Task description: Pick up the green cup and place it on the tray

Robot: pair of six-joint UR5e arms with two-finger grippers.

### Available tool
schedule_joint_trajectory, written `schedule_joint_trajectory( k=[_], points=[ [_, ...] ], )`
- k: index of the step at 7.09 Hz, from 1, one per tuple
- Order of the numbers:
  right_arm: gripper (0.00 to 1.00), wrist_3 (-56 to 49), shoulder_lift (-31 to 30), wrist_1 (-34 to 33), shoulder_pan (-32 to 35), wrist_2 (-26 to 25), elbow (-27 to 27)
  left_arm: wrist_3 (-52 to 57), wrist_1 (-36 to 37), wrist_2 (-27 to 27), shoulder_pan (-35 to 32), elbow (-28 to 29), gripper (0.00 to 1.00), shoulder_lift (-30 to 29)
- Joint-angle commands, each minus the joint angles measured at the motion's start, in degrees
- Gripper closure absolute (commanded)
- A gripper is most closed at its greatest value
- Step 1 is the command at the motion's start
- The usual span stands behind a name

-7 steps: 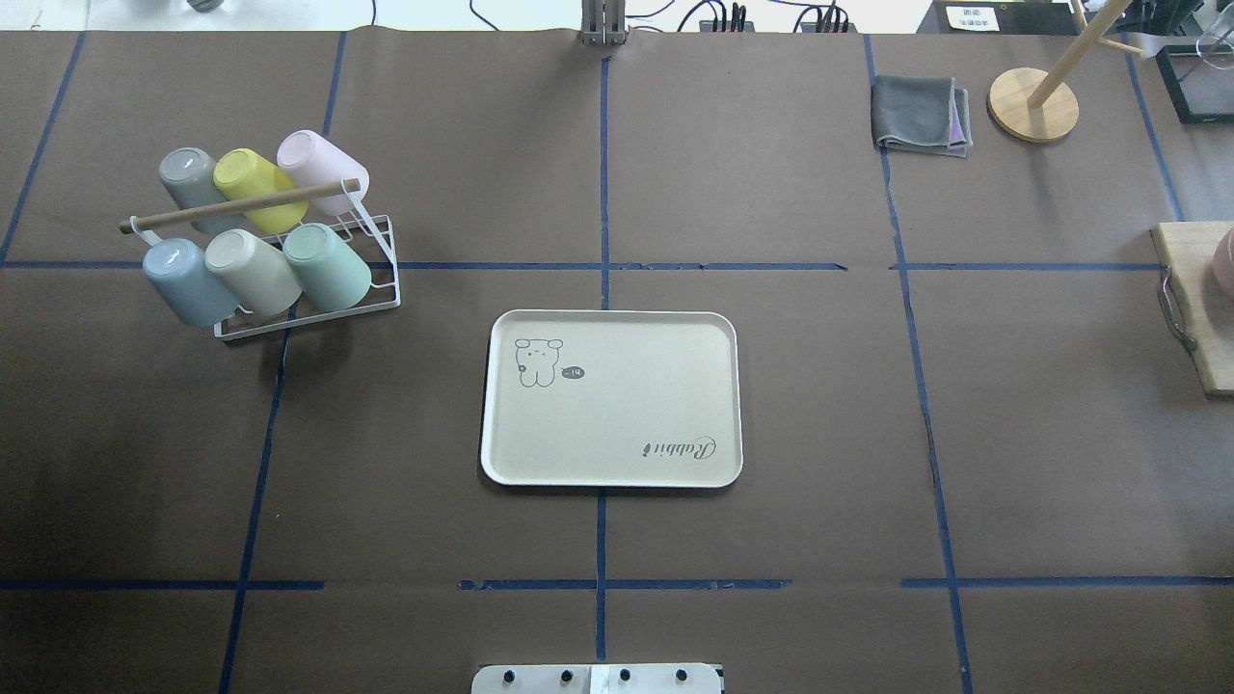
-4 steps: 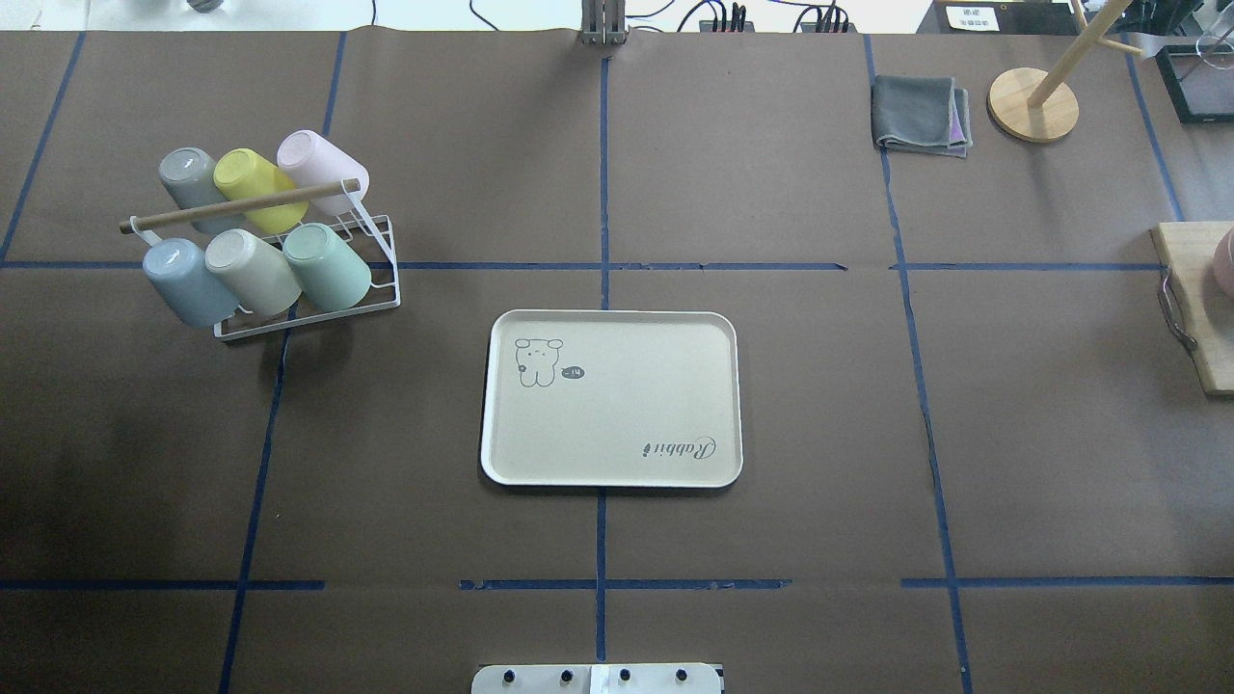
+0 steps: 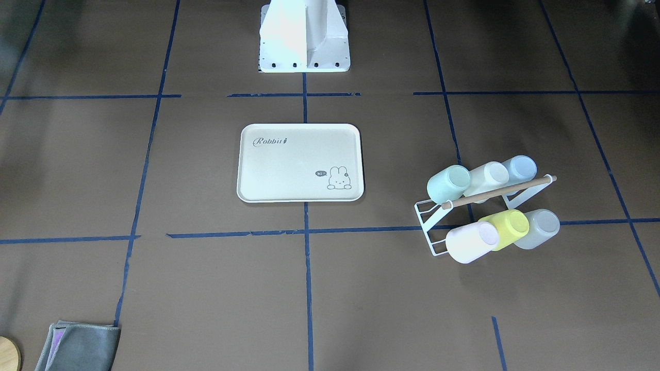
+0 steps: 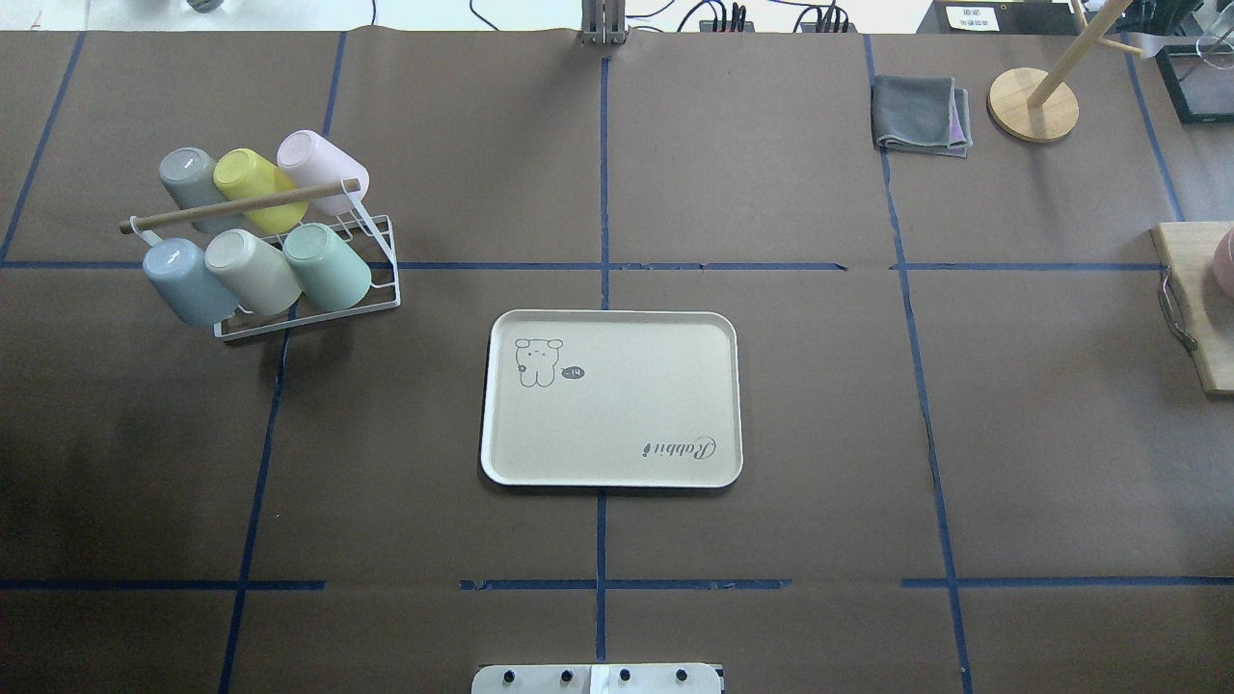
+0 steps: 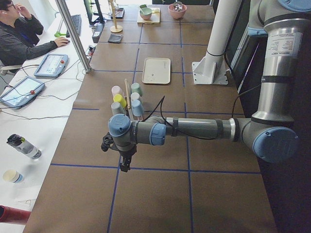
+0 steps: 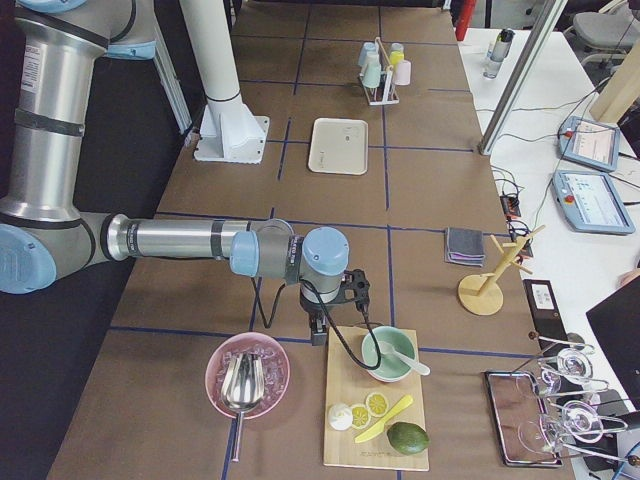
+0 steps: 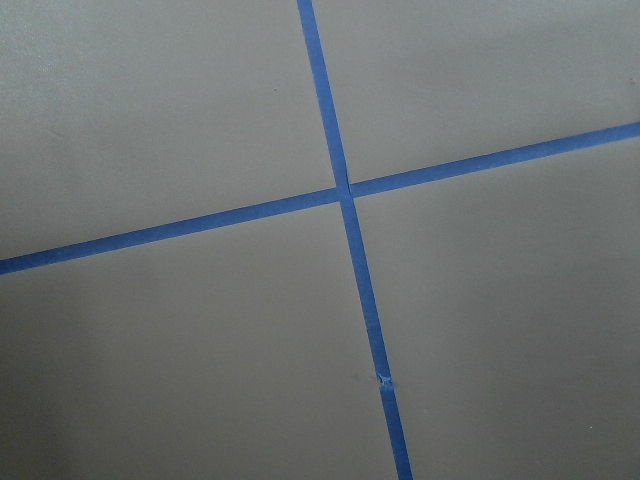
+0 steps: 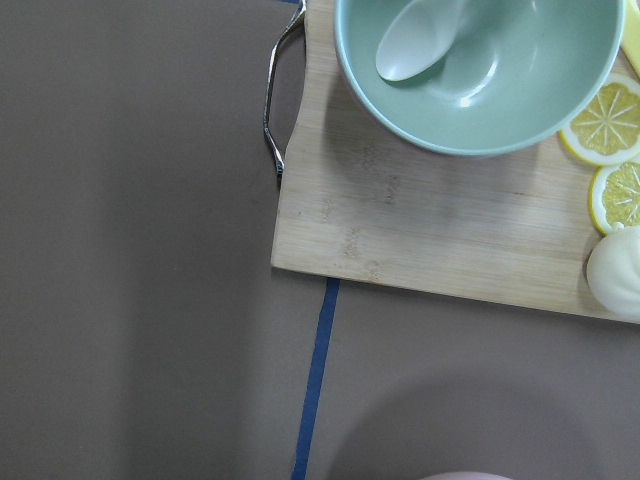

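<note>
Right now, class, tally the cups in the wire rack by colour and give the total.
grey cup: 1
yellow cup: 1
pink cup: 1
blue cup: 1
whitish cup: 1
green cup: 1
Total: 6 cups

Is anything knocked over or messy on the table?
Nothing stands out. The green cup and the other cups lean on their sides, but the wire rack holds them that way. The tray lies flat, and the grey cloth is neatly folded.
</note>
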Motion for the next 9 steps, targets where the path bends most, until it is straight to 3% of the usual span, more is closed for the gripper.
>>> schedule_joint_trajectory(
  k=[1, 5, 7, 9],
  points=[
    [0.00, 0.1, 0.0, 0.0, 0.0, 0.2, 0.2, 0.0, 0.0, 0.1, 0.0, -0.2, 0.00, -2.7],
    [0.00, 0.1, 0.0, 0.0, 0.0, 0.2, 0.4, -10.6, 3.7, -0.4, 1.8, -1.6, 0.00, -14.6],
    [0.00, 0.1, -0.1, 0.0, 0.0, 0.3, 0.4, -11.4, 3.5, -2.8, 3.0, -9.2, 0.00, -14.2],
    [0.00, 0.1, -0.1, 0.0, 0.0, 0.4, 0.4, -11.9, 2.1, -2.2, 11.2, -15.7, 0.00, -16.0]
  ],
)
